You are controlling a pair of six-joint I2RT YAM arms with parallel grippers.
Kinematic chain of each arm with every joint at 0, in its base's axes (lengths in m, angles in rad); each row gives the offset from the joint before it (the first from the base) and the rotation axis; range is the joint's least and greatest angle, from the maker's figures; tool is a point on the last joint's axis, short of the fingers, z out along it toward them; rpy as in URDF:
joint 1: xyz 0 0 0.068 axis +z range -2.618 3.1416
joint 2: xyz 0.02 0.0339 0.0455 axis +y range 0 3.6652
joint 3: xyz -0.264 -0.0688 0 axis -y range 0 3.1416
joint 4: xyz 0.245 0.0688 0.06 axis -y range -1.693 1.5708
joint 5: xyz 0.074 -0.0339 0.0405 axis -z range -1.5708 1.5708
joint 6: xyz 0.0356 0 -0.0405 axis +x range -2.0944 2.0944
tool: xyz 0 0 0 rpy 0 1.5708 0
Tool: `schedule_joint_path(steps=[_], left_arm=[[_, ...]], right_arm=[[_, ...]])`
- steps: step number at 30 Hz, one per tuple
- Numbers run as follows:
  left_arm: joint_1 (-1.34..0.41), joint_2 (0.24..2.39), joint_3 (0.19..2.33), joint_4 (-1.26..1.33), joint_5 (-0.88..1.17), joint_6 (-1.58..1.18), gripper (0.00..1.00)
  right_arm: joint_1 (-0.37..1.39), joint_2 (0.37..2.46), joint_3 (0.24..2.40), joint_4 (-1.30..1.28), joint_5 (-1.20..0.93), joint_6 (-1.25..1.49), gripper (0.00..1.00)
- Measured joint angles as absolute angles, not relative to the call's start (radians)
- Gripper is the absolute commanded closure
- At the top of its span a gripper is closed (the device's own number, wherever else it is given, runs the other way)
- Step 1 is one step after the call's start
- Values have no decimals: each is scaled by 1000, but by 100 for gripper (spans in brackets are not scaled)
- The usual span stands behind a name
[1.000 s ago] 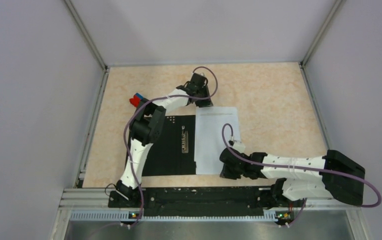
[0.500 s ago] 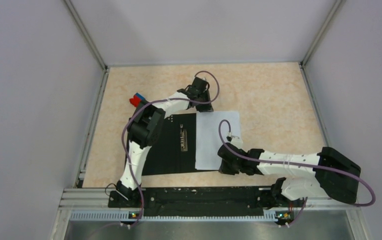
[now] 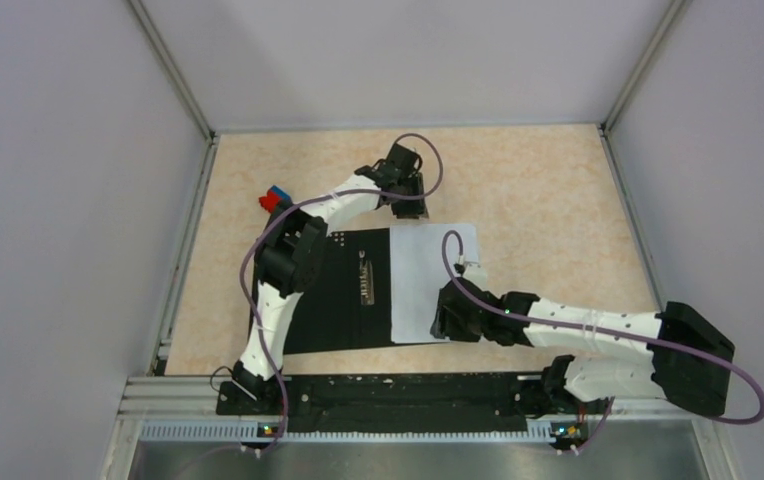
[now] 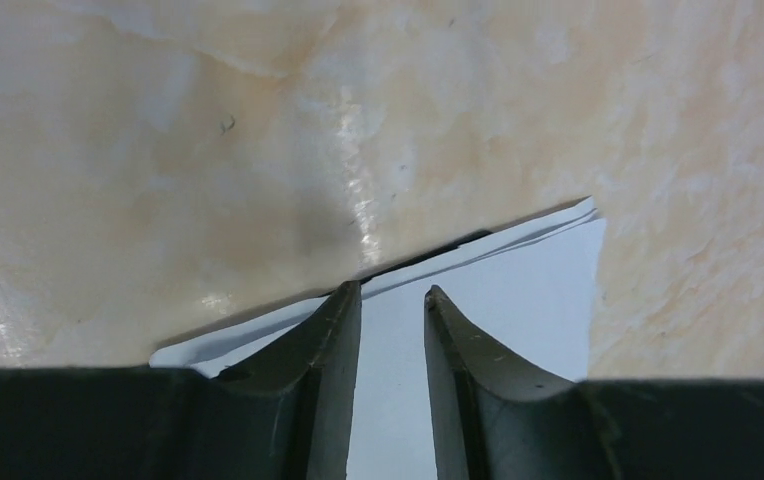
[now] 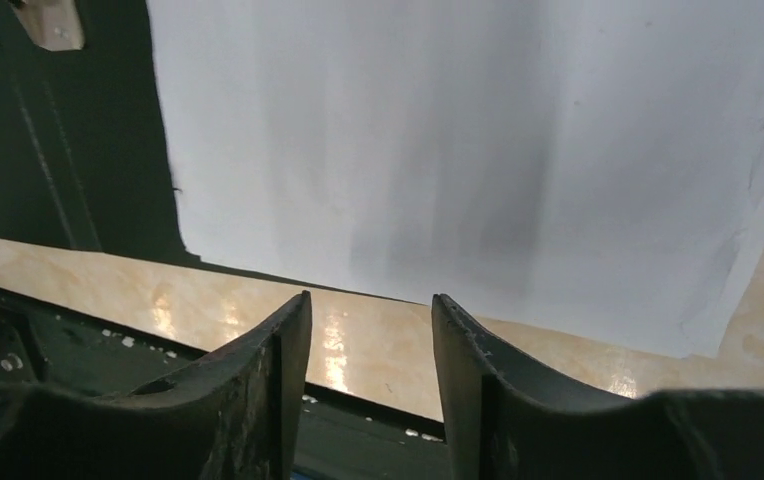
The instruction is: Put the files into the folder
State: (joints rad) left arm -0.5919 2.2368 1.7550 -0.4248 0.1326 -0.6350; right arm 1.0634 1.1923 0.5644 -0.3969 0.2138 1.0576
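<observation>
The files (image 3: 426, 282), stacked white sheets, lie under the left hand (image 4: 391, 290) and just ahead of the right hand (image 5: 370, 297), on one leaf of the open black folder (image 3: 343, 300). The left hand's 2 fingers stand slightly parted over their far edge, gripping nothing. The right hand's fingers are apart and empty. A red-and-blue block (image 3: 274, 198) sits on the bench (image 3: 548, 200) beyond the left arm.

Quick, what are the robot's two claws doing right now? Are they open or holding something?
Left gripper: open, nothing held, over the files.
Right gripper: open, nothing held.
</observation>
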Motion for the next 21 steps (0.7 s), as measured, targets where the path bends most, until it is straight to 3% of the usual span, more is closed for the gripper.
schedule_joint_path(steps=[8, 14, 21], left_arm=[[-585, 2185, 1863, -491, 101, -596, 61], [-555, 1948, 1579, -511, 30, -622, 66], [-411, 1610, 1183, -556, -57, -665, 76]], right_arm=[[918, 1110, 589, -421, 187, 1000, 38], [650, 1059, 582, -381, 141, 893, 17], [444, 1124, 550, -239, 58, 770, 9]])
